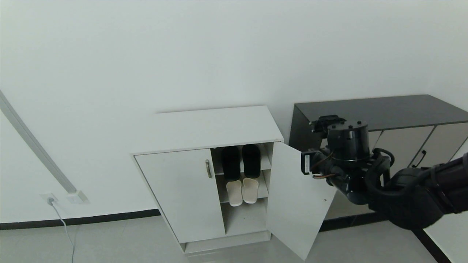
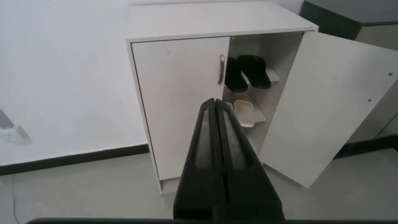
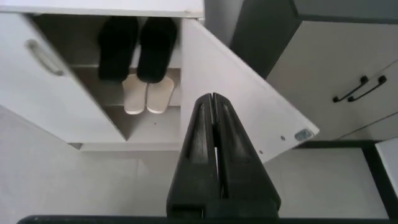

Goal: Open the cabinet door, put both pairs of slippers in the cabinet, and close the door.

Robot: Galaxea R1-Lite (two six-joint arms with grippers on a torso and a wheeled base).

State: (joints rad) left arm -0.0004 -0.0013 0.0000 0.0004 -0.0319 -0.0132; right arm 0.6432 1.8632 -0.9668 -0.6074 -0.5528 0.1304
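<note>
Right, my right gripper has its fingers pressed together on nothing, close by the inner face of the open cabinet door; whether they touch, I cannot tell. Beyond it, inside the cabinet, black slippers lie on the top shelf and white slippers on the shelf below. My left gripper, also closed with nothing in it, faces the shut left door.

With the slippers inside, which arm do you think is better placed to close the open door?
Right, likely: the right claw is beside the free edge of the open door, while the left claw hangs farther back.
</note>
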